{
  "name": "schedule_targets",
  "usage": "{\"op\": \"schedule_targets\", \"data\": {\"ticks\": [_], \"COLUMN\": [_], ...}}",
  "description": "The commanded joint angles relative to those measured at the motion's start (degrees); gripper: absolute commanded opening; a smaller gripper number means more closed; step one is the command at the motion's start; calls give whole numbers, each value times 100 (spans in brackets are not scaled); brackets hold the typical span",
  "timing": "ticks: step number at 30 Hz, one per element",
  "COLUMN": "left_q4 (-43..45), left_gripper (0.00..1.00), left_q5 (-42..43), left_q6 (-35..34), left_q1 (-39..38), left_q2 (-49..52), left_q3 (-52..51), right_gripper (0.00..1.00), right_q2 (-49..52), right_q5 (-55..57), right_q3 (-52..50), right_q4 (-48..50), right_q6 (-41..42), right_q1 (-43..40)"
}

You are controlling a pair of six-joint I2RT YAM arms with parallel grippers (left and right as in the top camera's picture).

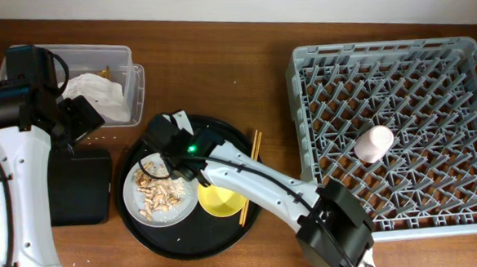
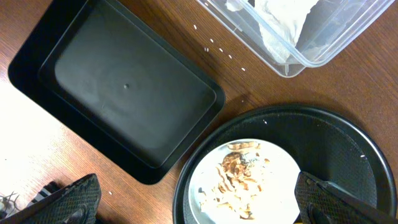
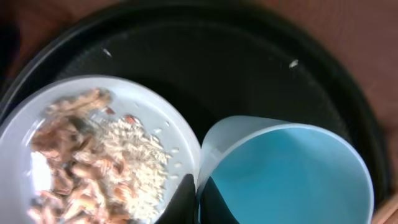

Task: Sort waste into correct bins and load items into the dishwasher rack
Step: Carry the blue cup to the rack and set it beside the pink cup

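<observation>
A brown wooden tabletop is carrying everything, with a pale wall running behind it; the right tool is reaching into the round black tray and pinching the thin wall of the small light-blue bowl, one finger inside the rim and one outside, pressed tight; the bowl is sitting tilted just beside the grey plate, which is holding the food scraps; the bowl is looking empty inside.

The step in hand is probably lifting this bowl for the dishwasher rack, where the pink bowl is already lying among the pegs; doing it well is likely meaning a straight rise first, so the bowl's edge is not nudging the plate and scattering scraps; a pinch on one wall is apt to let the bowl swing, so a slow carry is suiting it; the path is passing over the yellow bowl and chopsticks, so height is mattering; placing it mouth-down between pegs, apart from the pink bowl, is looking sensible.

The left tool is hanging with its fingers spread wide, holding nothing, above the flat black tray; it is needing to keep clear.
</observation>
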Motion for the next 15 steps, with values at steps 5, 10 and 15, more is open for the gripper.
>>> {"op": "schedule_targets", "data": {"ticks": [5, 10, 15], "left_q4": [9, 9, 9], "left_gripper": [99, 99, 99], "left_q5": [-59, -59, -61], "left_q6": [-72, -72, -72], "left_q1": [7, 7, 7], "left_q2": [-48, -48, -48], "left_q3": [-13, -13, -11], "right_gripper": [4, 4, 4], "right_q2": [-345, -501, -616], "right_q5": [866, 575, -953], "right_q3": [2588, 4269, 4841], "right_q4": [-2293, -4052, -4857], "right_q6": [-94, -146, -1115], "right_q1": [-776, -2063, -3528]}}
